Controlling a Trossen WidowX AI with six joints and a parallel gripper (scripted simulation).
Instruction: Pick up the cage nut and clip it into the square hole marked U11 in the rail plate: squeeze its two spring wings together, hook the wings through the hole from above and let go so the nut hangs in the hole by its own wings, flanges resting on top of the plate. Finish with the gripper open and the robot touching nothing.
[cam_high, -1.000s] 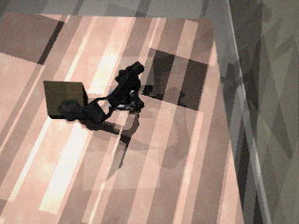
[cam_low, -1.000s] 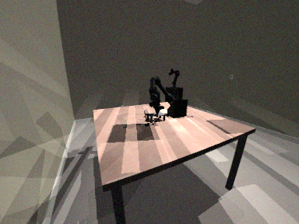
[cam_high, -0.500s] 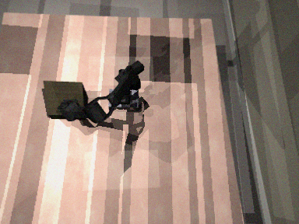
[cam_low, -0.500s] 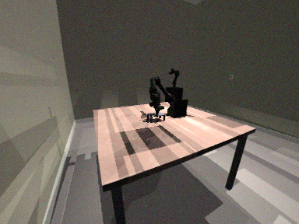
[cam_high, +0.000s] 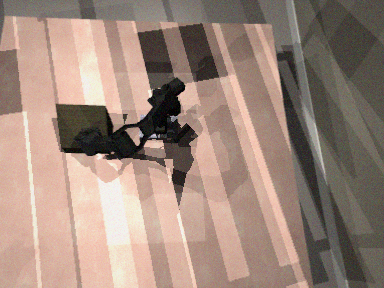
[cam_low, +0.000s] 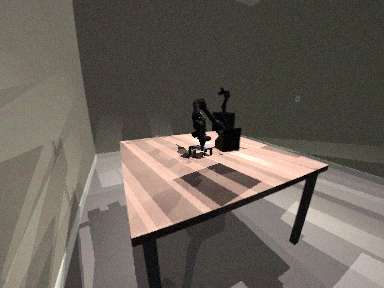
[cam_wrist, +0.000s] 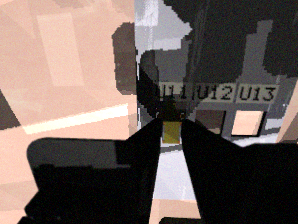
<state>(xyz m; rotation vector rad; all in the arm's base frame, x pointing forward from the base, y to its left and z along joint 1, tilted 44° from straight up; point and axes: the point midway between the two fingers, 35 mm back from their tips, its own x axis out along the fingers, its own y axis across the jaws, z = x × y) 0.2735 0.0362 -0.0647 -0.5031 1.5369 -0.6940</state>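
Note:
The gripper points down over the rail plate. Its fingertips are close together, with the yellow cage nut between them and no clear gap at either side. The nut is at the near side of the label U11, in line with the row of square holes. The dark fingers and a shadow cover the U11 hole and the nut's wings, so I cannot tell how deep the wings sit. In the top and exterior views the nut is too small to make out.
The square holes U12 and U13 lie to the right of the nut in the wrist view. The plate stands raised on short legs on the wooden table. A dark box stands by the arm's base. Strong shadow stripes cross the table.

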